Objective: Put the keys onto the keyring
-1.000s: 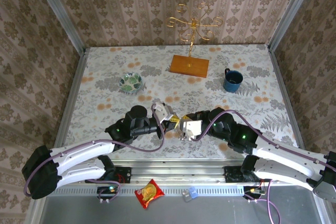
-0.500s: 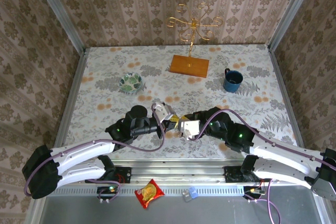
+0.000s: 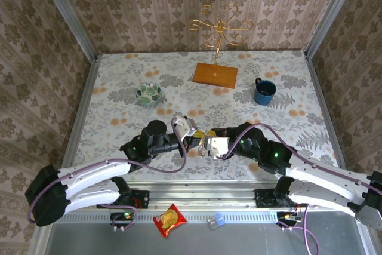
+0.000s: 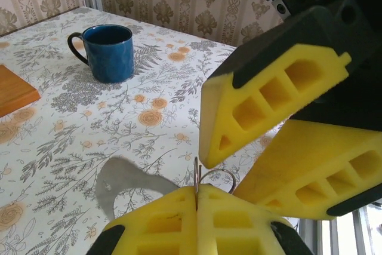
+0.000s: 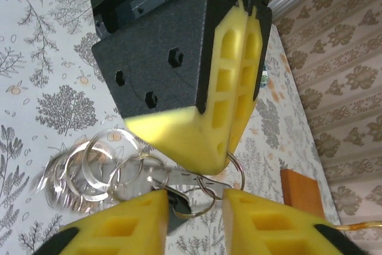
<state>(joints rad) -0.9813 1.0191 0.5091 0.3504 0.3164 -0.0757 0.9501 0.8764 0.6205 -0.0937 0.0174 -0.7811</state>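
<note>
Alignment between the two tools decides the coming move. The left gripper point(image 4: 197, 207), black-bodied with yellow foam pads, is clamped tight on the small silver metal split ring point(image 4: 218, 169) of the keyring. It grips the ring by its lower edge, so the ring stands up out of the seam between the pads. Straight ahead of those pads, tip to tip, the right gripper point(image 5: 191, 201) is spread to a middling width and grips nothing that I can see. From the right wrist, the pinched ring hangs off the left tool's tip into the gap between the right fingers point(image 5: 128, 222). A dark flat metal piece point(image 5: 174, 208), probably one of the keys, sits just inside one finger of that gap, with a blurred bunch of pale loops point(image 5: 89, 171) beyond it. Which key it is I cannot tell. A grey flat shape point(image 4: 119, 186) below and beside the left pads may be the strap. Both arms are equally near. I judge the right one must do the threading, approaching along the ring's plane rather than across it.
</note>
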